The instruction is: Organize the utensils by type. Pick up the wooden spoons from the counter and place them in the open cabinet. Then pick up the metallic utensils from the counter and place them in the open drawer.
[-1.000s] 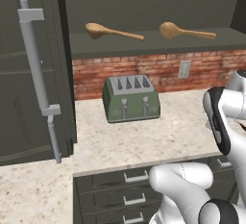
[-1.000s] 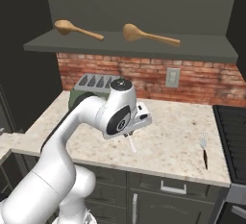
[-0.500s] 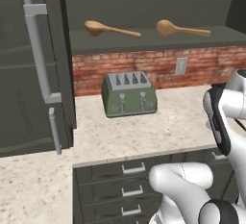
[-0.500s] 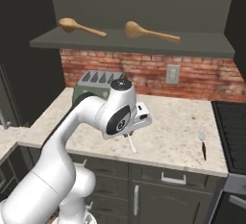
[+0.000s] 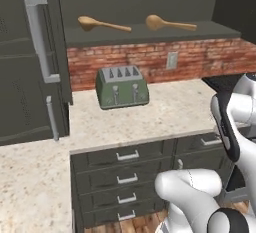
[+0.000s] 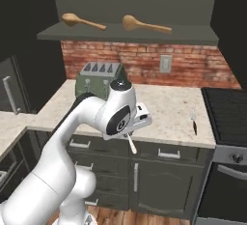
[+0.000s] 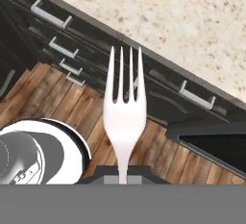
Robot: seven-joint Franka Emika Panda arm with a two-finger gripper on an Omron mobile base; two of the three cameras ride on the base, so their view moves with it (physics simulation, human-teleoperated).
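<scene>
While the two light-brown wooden spoons, oval-bowled with long tapering handles, lie flat on the wide dark shelf of the grey-green wall cabinet (image 6: pixel 193 35), one (image 6: pixel 82 21) to the left and the other (image 6: pixel 144 24) to the right with a clear gap between them, the dark two-finger gripper (image 6: pixel 129 138) is clamped on the stem of a white four-tined metal fork (image 7: pixel 124 115). In the hand view the fork rises straight from between the finger tips, its smooth tines slim and parallel, seen against brown wooden floor planks and dark grey drawer fronts (image 7: pixel 158 91) with short silver bar handles. In the right base view the fork shows as a thin light sliver pointing down and slightly right from the gripper, in front of the edge of the beige speckled stone-look counter (image 6: pixel 164 110). Farther right on that counter, near the black stovetop (image 6: pixel 226 110), lies a small fork with a dark reddish-brown handle (image 6: pixel 194 121). A boxy green four-slot toaster (image 5: pixel 122 86) stands against the red brick backsplash (image 5: pixel 200 57). The tall flat cabinet door (image 5: pixel 25 62) with its long silver bar handle stands shut at the left.
</scene>
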